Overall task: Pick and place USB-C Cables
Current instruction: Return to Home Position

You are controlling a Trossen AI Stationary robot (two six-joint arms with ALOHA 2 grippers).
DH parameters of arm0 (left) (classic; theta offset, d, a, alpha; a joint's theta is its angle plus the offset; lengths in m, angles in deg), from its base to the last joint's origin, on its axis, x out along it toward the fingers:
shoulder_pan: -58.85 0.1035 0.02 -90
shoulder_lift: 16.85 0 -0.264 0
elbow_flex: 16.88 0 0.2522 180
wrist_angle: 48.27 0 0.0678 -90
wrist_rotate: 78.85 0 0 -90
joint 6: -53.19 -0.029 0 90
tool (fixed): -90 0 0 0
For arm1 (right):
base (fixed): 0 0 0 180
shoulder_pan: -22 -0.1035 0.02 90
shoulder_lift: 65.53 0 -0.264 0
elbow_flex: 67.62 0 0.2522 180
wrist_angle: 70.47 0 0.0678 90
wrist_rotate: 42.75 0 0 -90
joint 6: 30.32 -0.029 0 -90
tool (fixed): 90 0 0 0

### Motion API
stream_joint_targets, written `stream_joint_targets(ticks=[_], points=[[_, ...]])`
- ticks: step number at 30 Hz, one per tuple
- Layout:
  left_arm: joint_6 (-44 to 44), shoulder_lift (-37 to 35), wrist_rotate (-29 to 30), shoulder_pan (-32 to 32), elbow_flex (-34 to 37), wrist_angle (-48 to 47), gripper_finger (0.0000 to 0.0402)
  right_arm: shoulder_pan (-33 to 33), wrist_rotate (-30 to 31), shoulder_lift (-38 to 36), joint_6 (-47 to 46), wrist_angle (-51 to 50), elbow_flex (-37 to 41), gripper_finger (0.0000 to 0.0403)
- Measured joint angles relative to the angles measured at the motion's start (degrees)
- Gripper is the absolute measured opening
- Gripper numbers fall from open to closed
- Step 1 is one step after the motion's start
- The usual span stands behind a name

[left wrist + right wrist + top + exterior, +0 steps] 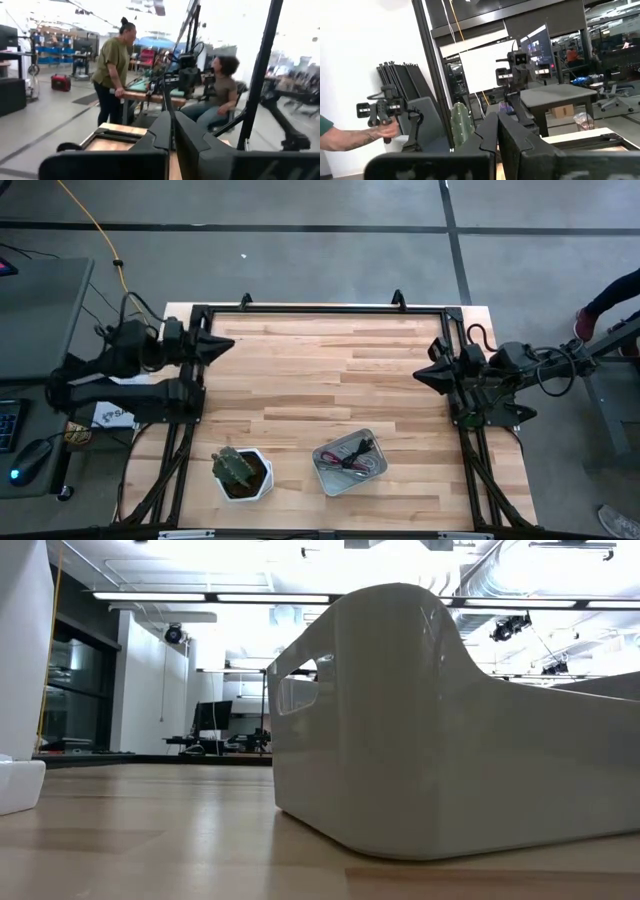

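Note:
Several USB-C Cables (352, 455), maroon, black and pale ones bundled, lie inside a clear grey tray (326, 479) near the table's front edge; in the low view the tray's wall (440, 730) fills the picture and hides them. My left gripper (228, 343) is shut and empty, raised at the table's left edge and pointing right; the left wrist view shows its fingers (172, 132) closed together. My right gripper (419, 375) is shut and empty at the right edge, pointing left, fingers (496, 132) together.
A potted cactus in a white pot (241, 471) stands left of the tray near the front edge. A black frame (320, 310) runs along the table's far and side edges. People sit and stand in the room beyond the table.

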Motion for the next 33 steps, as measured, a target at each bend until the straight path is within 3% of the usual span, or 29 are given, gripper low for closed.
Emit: stream_joint_targets(ticks=[4,10,17,22,29,33], points=[[6.19,-5.40,-3.83,2.91,10.41,9.35,0.0001,0.00,0.11,-0.02,0.05,-0.66,0.00,0.0000],[15.89,-7.47,-3.03,1.96,23.99,23.93,0.0000,0.00,0.16,0.01,-5.36,-2.58,0.00,0.0000],[18.15,-7.46,8.16,-7.88,31.99,30.95,0.0000,-0.02,0.17,0.03,-8.91,-3.25,0.00,0.0000],[13.22,-7.85,13.65,-13.88,33.90,30.39,0.0000,-0.02,0.17,0.03,-8.63,-3.27,0.00,0.0000],[15.03,-15.06,13.83,-13.77,41.31,31.58,0.0000,-0.02,0.81,0.03,-8.87,-3.48,0.00,0.0000],[15.57,-20.98,11.75,-13.43,41.35,24.15,0.0000,-0.02,2.06,0.03,-8.87,-3.62,0.00,0.0000]])
